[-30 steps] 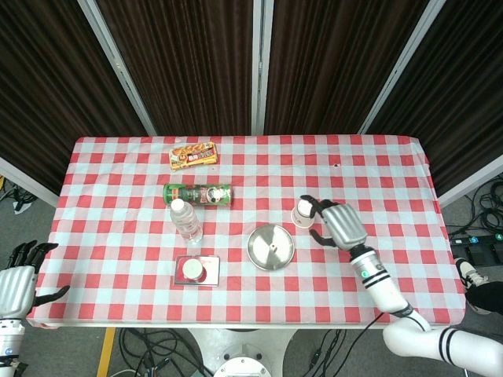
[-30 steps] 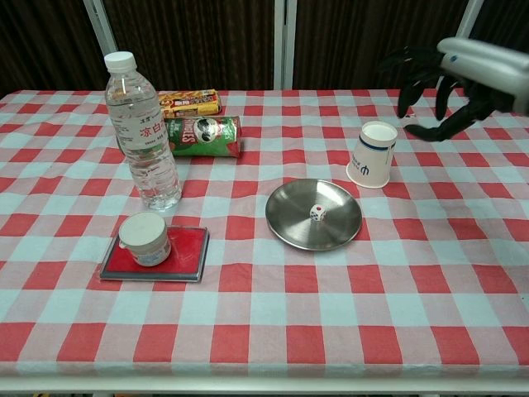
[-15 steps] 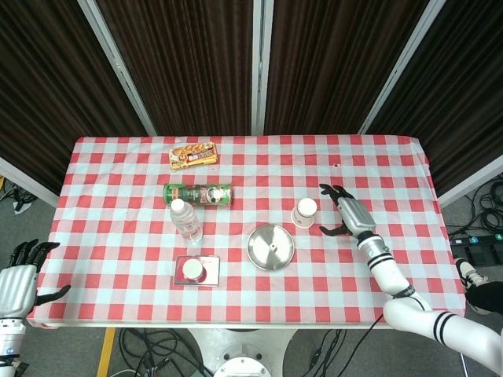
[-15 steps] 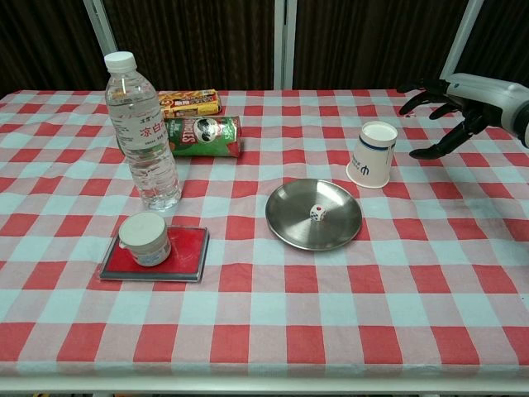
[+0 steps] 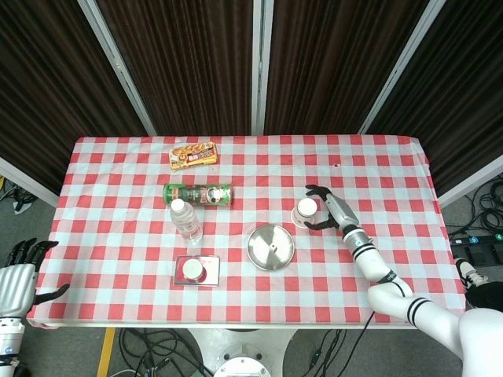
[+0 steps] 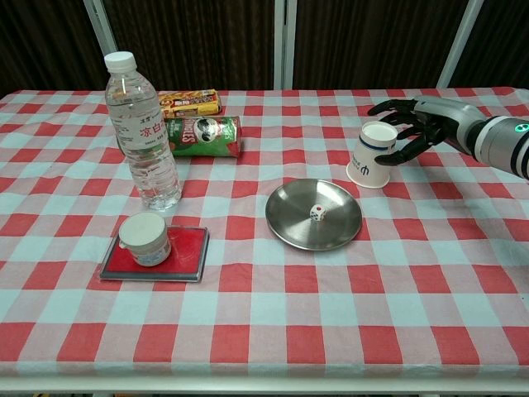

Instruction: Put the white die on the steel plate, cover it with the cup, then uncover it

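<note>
The white die (image 6: 317,212) lies on the steel plate (image 6: 293,227) near the table's middle; in the head view it is only a small speck on the plate (image 5: 259,251). The white paper cup (image 6: 372,157) stands upside down, mouth down, just right of and behind the plate, also seen as the cup (image 5: 306,210) from above. My right hand (image 6: 417,124) is at the cup's right side, fingers spread and curving around its upturned base and wall without a firm grip that I can see; the same hand (image 5: 330,210) shows from above. My left hand (image 5: 17,276) hangs open off the table's front left corner.
A water bottle (image 6: 145,132) stands at the left, with a green chip can (image 6: 202,135) lying behind it and a snack box (image 6: 190,102) further back. A white jar (image 6: 145,238) sits on a red tray (image 6: 186,252) at front left.
My right hand dropped from above and to the right, then moved left to the cup, its fingers now curving around it. Cup, die and plate have not moved.
</note>
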Robot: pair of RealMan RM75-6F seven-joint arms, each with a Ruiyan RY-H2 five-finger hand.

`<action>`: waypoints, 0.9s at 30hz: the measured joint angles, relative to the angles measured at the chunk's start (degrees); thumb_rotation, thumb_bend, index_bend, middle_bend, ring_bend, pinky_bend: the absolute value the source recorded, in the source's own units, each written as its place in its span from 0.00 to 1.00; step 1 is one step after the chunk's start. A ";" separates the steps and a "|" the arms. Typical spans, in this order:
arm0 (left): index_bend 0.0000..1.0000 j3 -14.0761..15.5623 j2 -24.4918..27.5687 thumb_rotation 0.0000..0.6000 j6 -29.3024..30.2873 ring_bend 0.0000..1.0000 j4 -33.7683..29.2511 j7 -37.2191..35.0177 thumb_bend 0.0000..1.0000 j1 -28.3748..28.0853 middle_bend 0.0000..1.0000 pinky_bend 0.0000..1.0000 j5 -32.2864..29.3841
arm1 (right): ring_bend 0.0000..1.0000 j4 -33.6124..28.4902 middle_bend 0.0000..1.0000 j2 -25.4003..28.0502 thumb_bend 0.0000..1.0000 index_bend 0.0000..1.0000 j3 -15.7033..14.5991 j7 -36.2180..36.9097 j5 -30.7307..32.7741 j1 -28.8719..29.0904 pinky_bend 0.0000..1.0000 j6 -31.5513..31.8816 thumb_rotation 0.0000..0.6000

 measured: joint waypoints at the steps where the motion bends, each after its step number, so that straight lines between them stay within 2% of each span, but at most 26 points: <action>1: 0.20 0.01 0.02 1.00 -0.01 0.10 -0.01 -0.02 0.07 0.02 0.19 0.08 -0.05 | 0.02 0.91 0.22 -0.66 0.18 0.25 0.04 0.39 -0.16 0.29 0.11 -0.07 1.00; 5: 0.20 0.05 0.05 1.00 0.02 0.10 -0.09 -0.11 0.07 0.18 0.19 0.08 -0.19 | 0.03 2.50 0.25 -1.97 0.27 0.47 0.30 1.74 -0.60 1.25 0.11 -0.48 1.00; 7: 0.20 0.09 0.07 1.00 0.05 0.10 -0.07 -0.19 0.07 0.28 0.19 0.08 -0.28 | 0.04 2.25 0.26 -1.90 0.27 0.50 0.37 2.03 -0.96 1.28 0.11 0.04 1.00; 11: 0.20 0.12 0.16 1.00 0.03 0.10 0.04 -0.37 0.07 0.35 0.19 0.08 -0.32 | 0.04 -0.69 0.28 -0.66 0.27 0.52 0.23 2.41 -2.62 0.71 0.11 2.82 1.00; 15: 0.20 0.10 0.21 1.00 0.12 0.10 0.02 -0.62 0.07 0.27 0.19 0.08 -0.04 | 0.04 -6.99 0.29 2.09 0.27 0.52 -0.85 2.13 -6.16 -0.16 0.11 6.47 1.00; 21: 0.20 0.22 0.16 1.00 0.26 0.10 0.00 -0.63 0.07 0.39 0.19 0.08 0.08 | 0.04 -18.19 0.29 6.15 0.27 0.52 -4.84 -0.19 -12.81 -0.74 0.10 9.97 1.00; 27: 0.20 0.44 0.03 1.00 0.31 0.10 0.33 -1.25 0.07 0.75 0.19 0.08 -0.06 | 0.04 -18.34 0.29 4.35 0.27 0.52 -7.55 -3.94 -13.38 0.10 0.09 8.86 1.00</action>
